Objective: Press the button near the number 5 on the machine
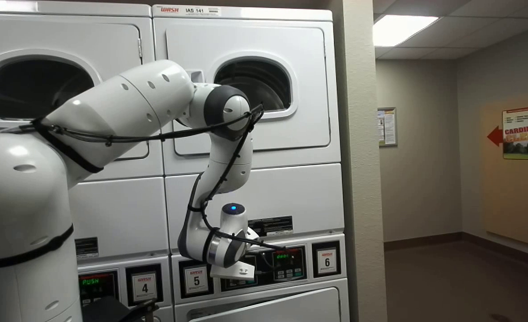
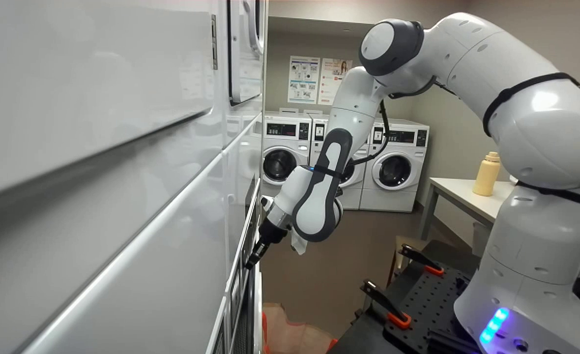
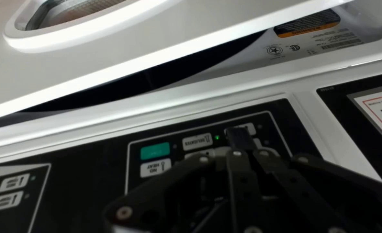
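Wrist view: the claw [image 3: 241,137], closed and empty, overlaps a button [image 3: 252,128] on the machine [image 3: 165,105] near tag 5 [image 1: 196,280], its lower door [image 3: 178,35] ajar. In an exterior view, a yellow bottle [image 2: 487,174], contents hidden, stands on a worktop [image 2: 454,188], 3 front-loaders [image 2: 393,169] behind.

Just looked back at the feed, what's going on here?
The robot arm bends down to the control panel of a white dryer, by the number 5 tag. In the wrist view, the end effector is shut and hides part of a pale button beside the DELICATES button, with a green light lit between them. Whether it touches or presses that button, I can't tell. The door below the panel stands ajar.
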You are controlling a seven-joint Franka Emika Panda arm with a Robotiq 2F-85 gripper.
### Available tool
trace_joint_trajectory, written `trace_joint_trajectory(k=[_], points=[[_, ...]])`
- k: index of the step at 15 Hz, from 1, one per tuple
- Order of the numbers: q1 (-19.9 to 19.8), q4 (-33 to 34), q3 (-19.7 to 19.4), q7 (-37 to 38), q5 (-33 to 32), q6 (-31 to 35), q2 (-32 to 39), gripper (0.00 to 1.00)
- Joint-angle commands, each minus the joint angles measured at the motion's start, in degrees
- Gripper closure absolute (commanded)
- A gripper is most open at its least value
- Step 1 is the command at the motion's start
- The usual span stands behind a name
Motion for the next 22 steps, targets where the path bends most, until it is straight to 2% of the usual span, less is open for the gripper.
trace_joint_trajectory(k=[1, 8, 12, 13, 14, 18, 19, 20, 22], points=[[-0.1, 1.8, 1.0, 0.7, -0.6, 0.0, 1.6, 1.00], [5.8, -2.0, -5.1, 2.0, 4.3, 0.0, -1.3, 1.00], [8.5, -1.7, -7.5, 1.9, 6.4, -0.1, -0.6, 1.00], [8.5, -1.5, -7.2, 1.7, 6.2, 0.0, -0.2, 1.00], [6.4, -0.4, -5.2, 1.0, 4.4, 0.0, 0.7, 1.00], [3.8, 4.0, -1.0, 1.4, 3.2, 0.0, 1.8, 1.00], [5.2, 2.9, -2.1, 1.3, 4.1, 2.7, 2.1, 1.00], [3.6, 4.2, -0.7, 1.2, 3.2, 0.3, 1.9, 1.00], [3.6, 3.7, -0.7, 1.0, 3.0, 0.8, 2.2, 1.00]])
